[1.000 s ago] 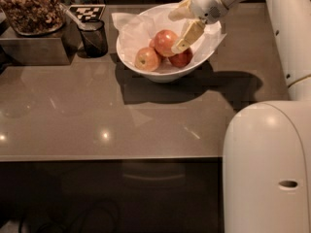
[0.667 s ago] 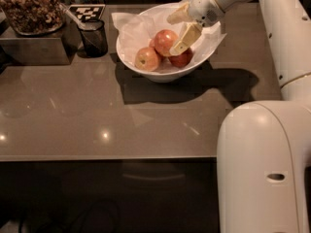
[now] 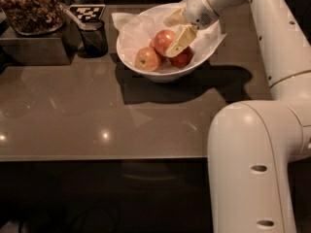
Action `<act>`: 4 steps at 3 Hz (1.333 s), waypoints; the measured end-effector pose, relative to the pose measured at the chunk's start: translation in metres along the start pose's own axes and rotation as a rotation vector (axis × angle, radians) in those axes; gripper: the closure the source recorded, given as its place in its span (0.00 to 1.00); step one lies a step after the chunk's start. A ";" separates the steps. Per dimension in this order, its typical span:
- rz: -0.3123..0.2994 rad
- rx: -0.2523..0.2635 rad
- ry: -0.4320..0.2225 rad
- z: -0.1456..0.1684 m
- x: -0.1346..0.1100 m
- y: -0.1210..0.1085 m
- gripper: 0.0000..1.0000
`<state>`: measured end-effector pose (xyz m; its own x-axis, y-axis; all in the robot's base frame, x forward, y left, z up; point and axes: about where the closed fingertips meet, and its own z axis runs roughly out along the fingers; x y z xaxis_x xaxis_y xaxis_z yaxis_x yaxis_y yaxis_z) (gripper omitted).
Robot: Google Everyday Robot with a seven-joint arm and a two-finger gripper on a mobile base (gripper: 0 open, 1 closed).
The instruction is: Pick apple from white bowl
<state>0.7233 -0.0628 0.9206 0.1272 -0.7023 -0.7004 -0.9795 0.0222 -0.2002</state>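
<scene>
The white bowl point(image 3: 156, 74), lined with crumpled white paper, stands at the back of the brown table. In it lie the large orange-red apple point(image 3: 162, 39), a smaller yellowish-pink apple point(image 3: 147, 58) to its front left, and a darker red apple point(image 3: 184, 58) to its front right. My gripper point(image 3: 169, 37) reaches into the bowl from the right. It is open, with one pale finger point(image 3: 181, 39) lying across the large apple's right side and the other above its far side. The dark red apple is partly hidden under the finger.
A small dark cup point(image 3: 93, 37) holding a spoon stands left of the bowl. Behind it lies a black-and-white marker tag point(image 3: 86, 11). A clear jar of nuts point(image 3: 30, 8) sits on a metal box at the far left. My white arm point(image 3: 257, 169) fills the right side.
My gripper has shifted a little to the left and lower into the bowl, closer around the large apple. The apples and bowl have not moved.
</scene>
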 end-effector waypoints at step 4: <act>0.064 0.036 -0.004 -0.003 0.012 -0.010 0.93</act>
<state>0.7335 -0.0735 0.9167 0.0647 -0.6960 -0.7151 -0.9794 0.0930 -0.1791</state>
